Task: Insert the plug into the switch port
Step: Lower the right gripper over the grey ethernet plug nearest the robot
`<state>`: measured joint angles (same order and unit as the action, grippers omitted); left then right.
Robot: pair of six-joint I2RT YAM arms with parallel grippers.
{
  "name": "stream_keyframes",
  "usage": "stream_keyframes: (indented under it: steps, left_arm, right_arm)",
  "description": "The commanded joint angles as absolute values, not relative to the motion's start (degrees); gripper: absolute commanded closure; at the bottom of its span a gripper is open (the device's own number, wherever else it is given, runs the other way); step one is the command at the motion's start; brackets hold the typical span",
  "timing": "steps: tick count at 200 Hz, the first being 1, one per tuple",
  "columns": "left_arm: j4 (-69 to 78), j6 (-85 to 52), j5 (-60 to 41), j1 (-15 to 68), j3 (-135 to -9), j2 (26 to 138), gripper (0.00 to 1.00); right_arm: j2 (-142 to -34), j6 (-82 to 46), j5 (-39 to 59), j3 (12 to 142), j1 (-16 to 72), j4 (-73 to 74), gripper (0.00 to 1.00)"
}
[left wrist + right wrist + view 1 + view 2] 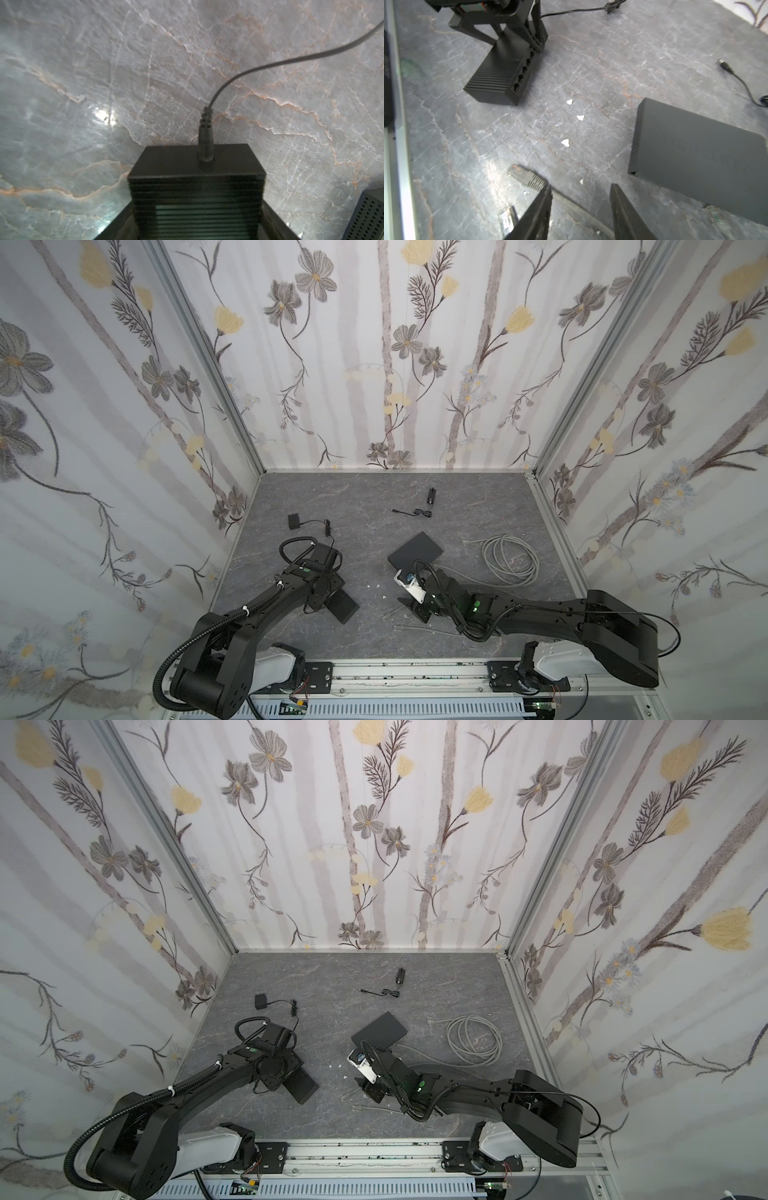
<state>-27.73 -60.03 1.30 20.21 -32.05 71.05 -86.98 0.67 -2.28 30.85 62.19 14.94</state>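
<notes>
Right hand [580,185] lower frame: spread apart astride cable [577,208], plug [525,176] unheld | left hand [517,44] upper left straddles switch [492,79] (clamped or not, cannot tell) | risk: pinching cable, plug sags, misses port [524,68].

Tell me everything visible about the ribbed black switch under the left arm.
The switch is a black, plastic-looking rectangular box with fine ribs across its top and a row of ports along one long side; those in view are empty. It lies flat on the grey marble table. A black barrel plug with a thin cord sits in one short end. The left gripper straddles that end, fingers on either long side; whether they clamp it is unclear.
</notes>
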Motion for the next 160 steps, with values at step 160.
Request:
stream_keyframes:
  steps: [160]
  left_arm:
    - [-14.57,-32.23,-7.53,22.69,-34.54,83.42,0.35]
  right_arm:
    - [-94.64,-11.25,-1.57,42.45,67.66,-14.48,0.53]
